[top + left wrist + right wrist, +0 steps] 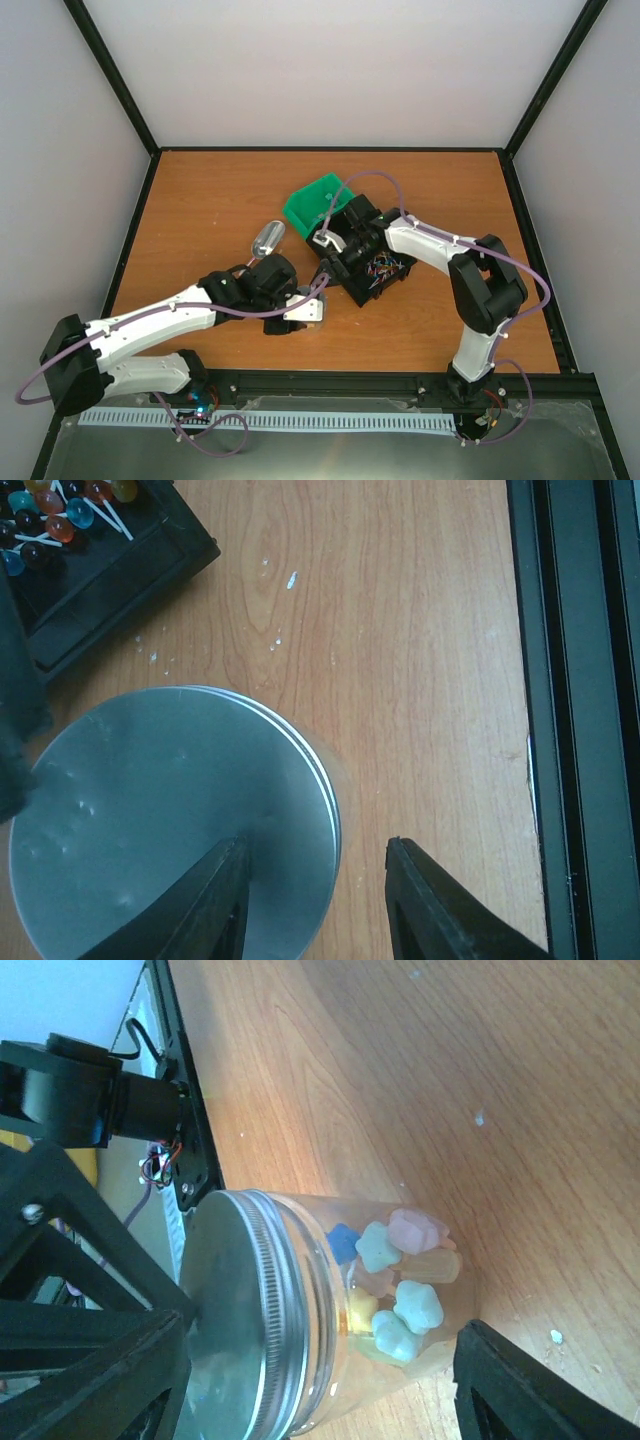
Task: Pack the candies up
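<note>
Candies, small chunky ones in pink, blue, yellow and pale green, sit inside a clear glass jar. A shiny silver screw lid is on top of it. With candies inside and the lid on, the packing looks almost done. The jar seems to stand upright on the brown wooden table, toward the front, where both arms can reach it.

The right gripper is spread wide. One black finger is by the lid and the other is out past the bottom of the jar. The jar shows in the gap between them, and the glass does not look squeezed. I think the fingers are spread like that so the jar can rest on the table by itself.

The left gripper hangs over the jar from above. Its two fingers are part way apart. One lies across the top of the lid and the other is just off the rim, with bare wood showing between them. It is not pinching anything that I can see. I think it is there to turn or press the lid, or to stop the jar from tipping.

A black plastic tray of round lollipops on white sticks sits close by. A bright green plastic bin and a silver metal scoop-shaped thing lie farther back, out of the way.
</note>
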You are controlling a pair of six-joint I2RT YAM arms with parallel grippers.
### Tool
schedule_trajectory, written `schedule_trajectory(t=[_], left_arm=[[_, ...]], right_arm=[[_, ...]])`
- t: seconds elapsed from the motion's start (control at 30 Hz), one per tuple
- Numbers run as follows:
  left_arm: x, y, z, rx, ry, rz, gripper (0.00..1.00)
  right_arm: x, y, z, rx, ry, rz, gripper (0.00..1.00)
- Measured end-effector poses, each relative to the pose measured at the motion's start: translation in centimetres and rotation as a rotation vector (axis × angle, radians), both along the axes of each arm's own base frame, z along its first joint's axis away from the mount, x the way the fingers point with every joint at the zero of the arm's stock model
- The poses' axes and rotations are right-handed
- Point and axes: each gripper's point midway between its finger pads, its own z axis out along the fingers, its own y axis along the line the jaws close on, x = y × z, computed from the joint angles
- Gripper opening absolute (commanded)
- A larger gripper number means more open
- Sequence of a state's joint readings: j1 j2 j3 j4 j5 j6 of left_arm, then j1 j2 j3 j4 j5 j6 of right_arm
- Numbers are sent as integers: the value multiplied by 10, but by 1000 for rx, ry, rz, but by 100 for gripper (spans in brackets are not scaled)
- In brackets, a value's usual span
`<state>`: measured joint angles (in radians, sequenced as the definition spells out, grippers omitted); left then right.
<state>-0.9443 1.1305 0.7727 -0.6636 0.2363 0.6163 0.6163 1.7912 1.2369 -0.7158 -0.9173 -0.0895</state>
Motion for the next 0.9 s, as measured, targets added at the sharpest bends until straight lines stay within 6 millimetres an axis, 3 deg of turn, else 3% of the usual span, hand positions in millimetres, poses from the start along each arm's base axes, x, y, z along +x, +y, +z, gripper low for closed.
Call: schedule_trajectory(t=[0.23, 0.47, 0.53, 0.73, 0.9], left_arm=[[6, 0, 0, -4, 8, 17, 39], [9, -2, -1, -10, 1, 14, 36], [10, -4, -1, -13, -3, 11, 35], [12, -2, 1, -25, 6, 15, 35], [3, 4, 10, -36, 37, 5, 35]], right_arm=[[-6, -5, -21, -31, 13, 14, 48], [-9, -3, -19, 10, 33, 26, 37], [-9, -4, -19, 21, 41, 25, 37], [-5, -4, -20, 33, 71, 16, 50], [1, -4, -18, 22, 66, -4, 56]])
